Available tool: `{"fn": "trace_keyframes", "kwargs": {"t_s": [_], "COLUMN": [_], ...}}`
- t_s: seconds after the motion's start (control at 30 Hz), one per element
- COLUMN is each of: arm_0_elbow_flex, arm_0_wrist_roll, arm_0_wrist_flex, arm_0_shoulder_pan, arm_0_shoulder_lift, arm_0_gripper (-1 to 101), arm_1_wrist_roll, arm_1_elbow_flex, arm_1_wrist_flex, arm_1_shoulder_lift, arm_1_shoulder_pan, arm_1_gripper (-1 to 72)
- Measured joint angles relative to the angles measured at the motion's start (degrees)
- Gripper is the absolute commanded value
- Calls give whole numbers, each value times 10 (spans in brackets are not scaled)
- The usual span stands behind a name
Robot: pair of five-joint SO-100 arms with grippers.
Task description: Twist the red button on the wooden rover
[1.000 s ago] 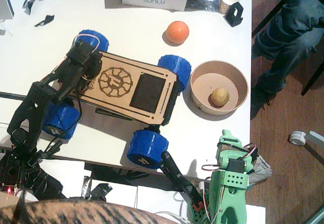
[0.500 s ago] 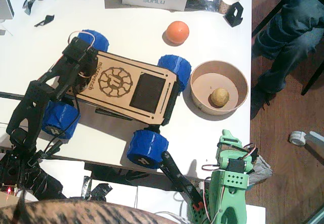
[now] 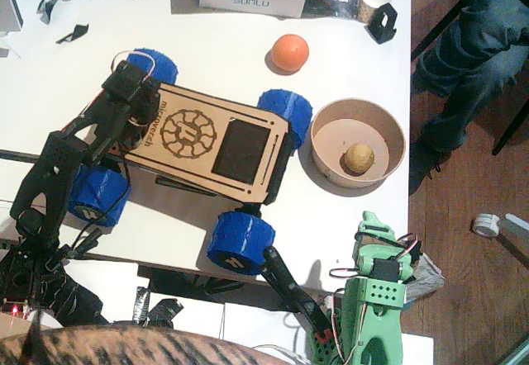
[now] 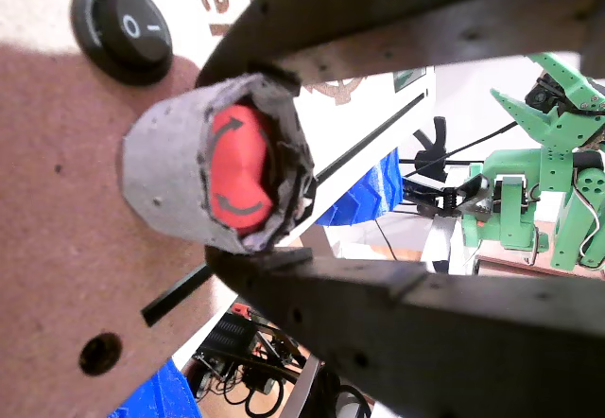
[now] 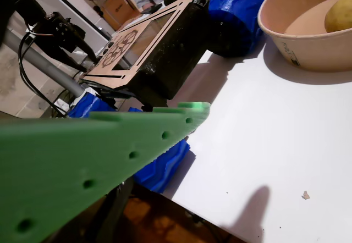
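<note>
The wooden rover (image 3: 223, 146) lies slantwise on the white table on its blue wheels. My left gripper (image 3: 132, 105), the black one, is down on the rover's left end, which hides the red button in the fixed view. In a wrist view the red button (image 4: 236, 167) shows two curved arrows and sits in a grey sleeve, and the black jaws of the left gripper (image 4: 284, 163) press on that sleeve from above and below. My green right gripper (image 3: 372, 220) rests near the table's front edge, right of the rover, with its jaws apart around nothing (image 5: 195, 45).
An orange ball (image 3: 290, 52) lies behind the rover. A brown bowl (image 3: 397, 130) holding a small yellowish lump (image 3: 359, 158) stands right of it. A black rocker switch (image 4: 123, 28) sits beside the button. A seated person's legs (image 3: 471, 51) are at the far right.
The left gripper has shifted a little up and left along the rover's deck, uncovering the black lettering. In the last half second it barely moved. The right arm stayed still.
</note>
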Motion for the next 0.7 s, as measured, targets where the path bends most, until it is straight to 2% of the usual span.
{"fn": "trace_keyframes", "kwargs": {"t_s": [0.37,0.7], "arm_0_elbow_flex": [0,0], "arm_0_wrist_roll": [8,101], "arm_0_wrist_flex": [4,2], "arm_0_shoulder_pan": [0,0], "arm_0_shoulder_lift": [0,0], "arm_0_gripper": [2,2], "arm_1_wrist_roll": [0,0], "arm_1_elbow_flex": [0,0], "arm_1_wrist_flex": [0,0], "arm_1_shoulder_lift": [0,0], "arm_1_shoulder_pan": [0,0], "arm_1_gripper": [204,204]}}
